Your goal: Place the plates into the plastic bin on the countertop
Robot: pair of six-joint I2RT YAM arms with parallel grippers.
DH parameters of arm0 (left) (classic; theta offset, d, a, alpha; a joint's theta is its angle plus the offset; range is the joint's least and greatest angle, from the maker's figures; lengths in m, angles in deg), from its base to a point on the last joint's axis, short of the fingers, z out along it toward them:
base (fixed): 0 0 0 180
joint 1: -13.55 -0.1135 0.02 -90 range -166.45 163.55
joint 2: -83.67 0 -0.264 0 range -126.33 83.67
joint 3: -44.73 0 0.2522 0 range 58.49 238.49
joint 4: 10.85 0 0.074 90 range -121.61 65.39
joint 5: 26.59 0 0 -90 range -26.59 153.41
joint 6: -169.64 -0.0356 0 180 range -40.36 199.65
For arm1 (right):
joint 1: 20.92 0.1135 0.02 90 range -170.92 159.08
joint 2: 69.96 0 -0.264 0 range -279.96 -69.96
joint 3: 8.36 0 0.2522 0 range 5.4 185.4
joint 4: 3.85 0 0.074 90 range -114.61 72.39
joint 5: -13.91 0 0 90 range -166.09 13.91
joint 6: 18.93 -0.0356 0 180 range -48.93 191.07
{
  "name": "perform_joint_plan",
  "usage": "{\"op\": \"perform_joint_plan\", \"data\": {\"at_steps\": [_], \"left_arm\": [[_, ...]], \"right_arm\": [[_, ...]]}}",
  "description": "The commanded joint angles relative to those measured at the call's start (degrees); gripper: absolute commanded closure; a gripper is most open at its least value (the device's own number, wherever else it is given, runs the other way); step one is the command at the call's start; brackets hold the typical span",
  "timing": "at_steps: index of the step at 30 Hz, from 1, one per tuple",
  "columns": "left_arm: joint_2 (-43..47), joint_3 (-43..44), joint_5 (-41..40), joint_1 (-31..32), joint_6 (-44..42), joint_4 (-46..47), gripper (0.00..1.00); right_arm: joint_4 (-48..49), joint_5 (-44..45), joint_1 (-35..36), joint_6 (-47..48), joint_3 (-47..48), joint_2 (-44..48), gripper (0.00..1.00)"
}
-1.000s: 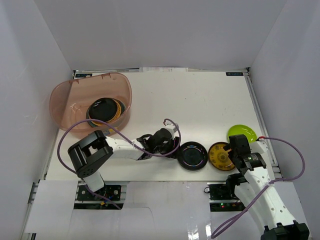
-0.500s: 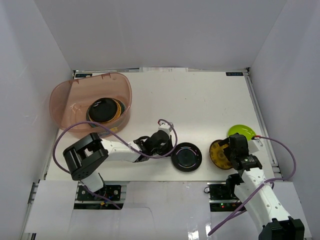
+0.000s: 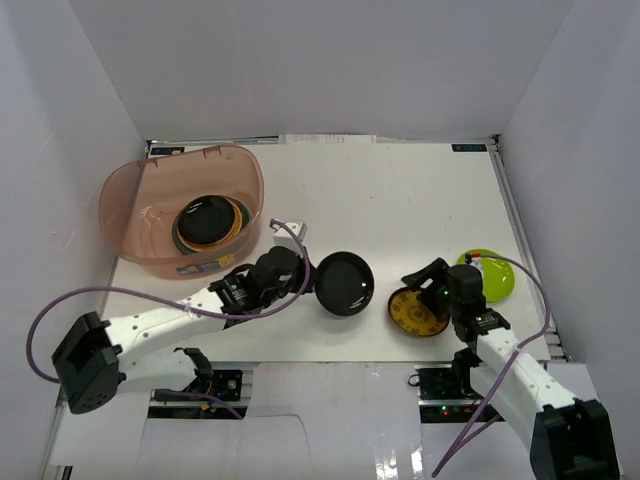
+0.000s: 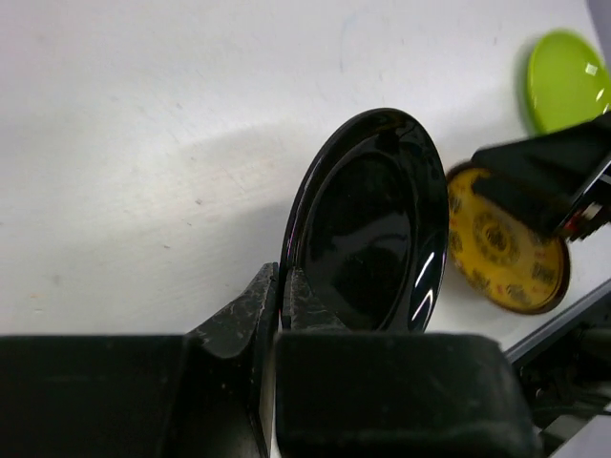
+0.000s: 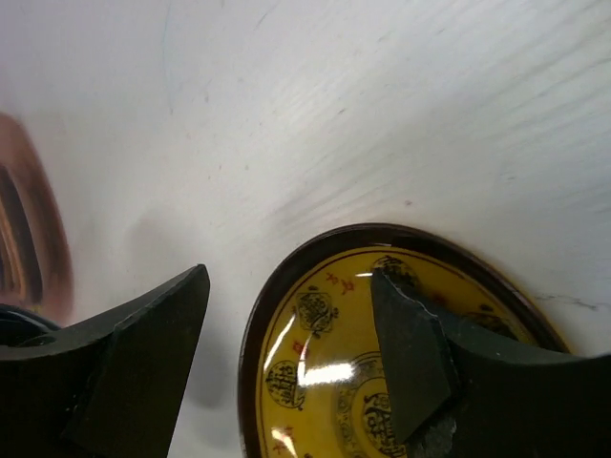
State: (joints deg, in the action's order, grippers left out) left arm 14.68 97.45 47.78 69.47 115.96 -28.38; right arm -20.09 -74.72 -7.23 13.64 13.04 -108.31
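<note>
My left gripper (image 3: pixel 312 276) is shut on the rim of the glossy black plate (image 3: pixel 345 284) and holds it face up above the countertop (image 3: pixel 400 200). In the left wrist view both fingertips (image 4: pixel 263 296) pinch the black plate (image 4: pixel 377 229). My right gripper (image 3: pixel 425 290) is open over the gold-patterned plate (image 3: pixel 412 312). In the right wrist view one finger (image 5: pixel 410 343) is over the gold plate's (image 5: pixel 325 372) inside and the other is outside its rim. The lime green plate (image 3: pixel 492 276) lies to its right. The plastic bin (image 3: pixel 125 205) at the far left holds several stacked plates (image 3: pixel 210 220).
White walls close in the countertop on three sides. Metal rails run along its right edge (image 3: pixel 520 240) and near edge. My right gripper's black body (image 4: pixel 554 181) shows close to the black plate in the left wrist view. Purple cables loop from both arms.
My left gripper has lifted the black plate off the table and carried it left and away, keeping it face up. My right gripper has swung left over the gold plate, which has shifted left.
</note>
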Motion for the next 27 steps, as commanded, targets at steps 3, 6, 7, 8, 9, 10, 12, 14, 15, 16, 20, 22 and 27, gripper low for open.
{"op": "perform_joint_plan", "data": {"at_steps": [3, 6, 7, 8, 9, 10, 12, 14, 15, 16, 20, 22, 27], "left_arm": [[13.3, 3.4, -4.6, -3.9, -2.0, -9.8, 1.0], [15.5, 6.1, -4.3, -4.7, -2.8, -12.2, 1.0], [15.6, 6.6, -4.1, -4.8, -2.9, -12.6, 1.0], [15.7, 7.2, -4.0, -4.9, -2.9, -12.8, 1.0], [16.0, 7.4, -3.7, -4.9, -3.0, -12.7, 1.0], [16.2, 7.4, -3.4, -5.1, -3.0, -12.6, 1.0], [16.4, 7.9, -2.7, -5.4, -3.3, -12.8, 1.0], [16.8, 8.6, -2.4, -5.6, -4.0, -13.8, 1.0], [17.5, 9.7, -2.4, -5.7, -4.4, -14.2, 1.0], [17.9, 10.3, -2.4, -5.8, -4.8, -14.7, 1.0], [20.1, 14.6, -4.9, -5.9, -7.6, -18.6, 1.0], [21.1, 16.6, -7.9, -6.1, -9.3, -20.0, 1.0], [22.0, 18.8, -12.1, -6.9, -11.2, -23.2, 1.0]], "right_arm": [[0.1, -4.3, 5.1, 13.2, 11.9, -11.2, 0.24], [-6.7, 0.5, 5.7, 17.4, 17.7, -8.9, 0.21], [-8.1, 1.3, 5.8, 17.7, 17.7, -7.5, 0.21], [-10.0, 2.0, 5.7, 17.9, 17.1, -6.2, 0.21], [-10.9, 1.8, 5.7, 17.7, 16.4, -4.0, 0.21], [-11.7, 1.5, 5.7, 17.3, 15.6, -3.2, 0.21], [-12.7, -0.7, 6.3, 15.4, 11.8, -1.7, 0.21], [-12.7, -0.2, 7.2, 14.5, 7.2, -0.4, 0.22], [-12.6, 0.2, 8.0, 14.1, 6.0, -0.2, 0.23], [-11.8, 0.3, 8.0, 13.6, 4.7, -0.3, 0.24], [-0.4, -6.9, 9.9, 13.0, 0.9, -7.5, 0.35], [7.0, -7.3, 12.5, 13.5, 2.4, -12.4, 0.35], [20.2, -9.4, 19.3, 16.1, 13.9, -32.8, 0.36]]}}
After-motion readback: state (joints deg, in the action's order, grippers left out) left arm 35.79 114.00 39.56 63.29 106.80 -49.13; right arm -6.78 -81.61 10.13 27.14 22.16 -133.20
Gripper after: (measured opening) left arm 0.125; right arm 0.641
